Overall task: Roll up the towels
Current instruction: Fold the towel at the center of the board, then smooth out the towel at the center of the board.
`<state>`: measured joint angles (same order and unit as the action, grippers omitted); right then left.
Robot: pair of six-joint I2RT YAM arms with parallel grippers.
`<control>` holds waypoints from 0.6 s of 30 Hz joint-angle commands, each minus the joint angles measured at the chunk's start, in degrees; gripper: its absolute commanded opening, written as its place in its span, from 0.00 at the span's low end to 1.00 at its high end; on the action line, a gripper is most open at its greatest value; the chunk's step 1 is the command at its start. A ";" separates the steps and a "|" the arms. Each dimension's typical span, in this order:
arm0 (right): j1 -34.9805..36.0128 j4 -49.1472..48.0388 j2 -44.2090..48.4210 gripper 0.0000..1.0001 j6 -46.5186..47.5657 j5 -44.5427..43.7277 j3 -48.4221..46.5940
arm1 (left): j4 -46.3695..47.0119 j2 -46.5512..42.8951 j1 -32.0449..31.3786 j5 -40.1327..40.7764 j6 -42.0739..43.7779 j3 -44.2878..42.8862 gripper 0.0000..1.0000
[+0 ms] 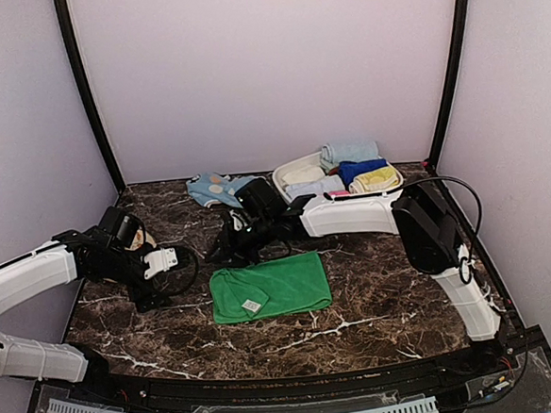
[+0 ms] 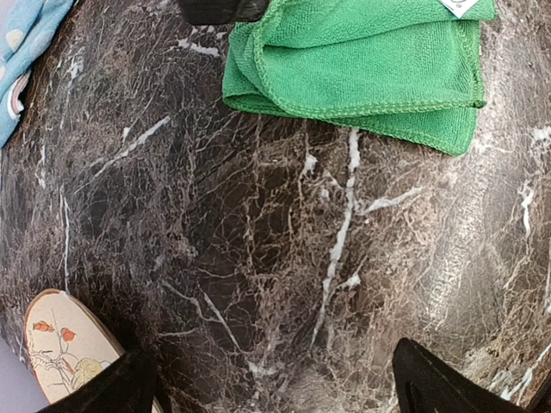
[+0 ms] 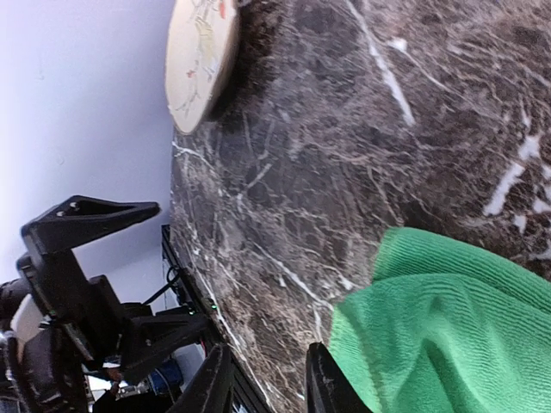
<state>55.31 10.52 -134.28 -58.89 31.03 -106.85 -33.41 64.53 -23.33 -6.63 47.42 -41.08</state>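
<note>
A plain bright green towel (image 1: 270, 287) lies folded flat on the dark marble table, a white tag on its near left part. Its folded edge fills the top of the left wrist view (image 2: 362, 69) and the lower right of the right wrist view (image 3: 456, 335). My right gripper (image 1: 224, 251) hovers at the towel's far left corner, jaws partly open (image 3: 267, 357) with only marble between them; the towel lies just beside one finger. My left gripper (image 1: 181, 270) stands wide open (image 2: 271, 353) left of the towel, empty.
A tan oval leaf-print disc (image 1: 143, 239) lies by the left arm, at the table's left edge (image 2: 65, 344). A pale blue spotted cloth (image 1: 216, 188) lies at the back. A white basket (image 1: 287, 171) with several folded cloths stands at the back right.
</note>
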 commanded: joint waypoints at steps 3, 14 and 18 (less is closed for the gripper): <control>-0.07 -4.69 2.49 0.30 -0.68 0.78 -0.88 | 0.17 -1.08 0.60 -0.17 0.32 0.14 0.99; -2.57 1.42 20.11 0.49 5.90 -5.84 23.82 | 5.99 0.94 1.10 -7.70 -7.46 -4.66 0.96; -0.97 -1.16 22.82 0.50 5.64 -6.94 32.24 | 6.19 8.06 0.43 -11.79 -10.34 -9.69 0.93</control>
<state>52.38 11.09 -112.88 -54.61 26.50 -81.12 -29.85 67.40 -22.61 -12.73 41.60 -46.22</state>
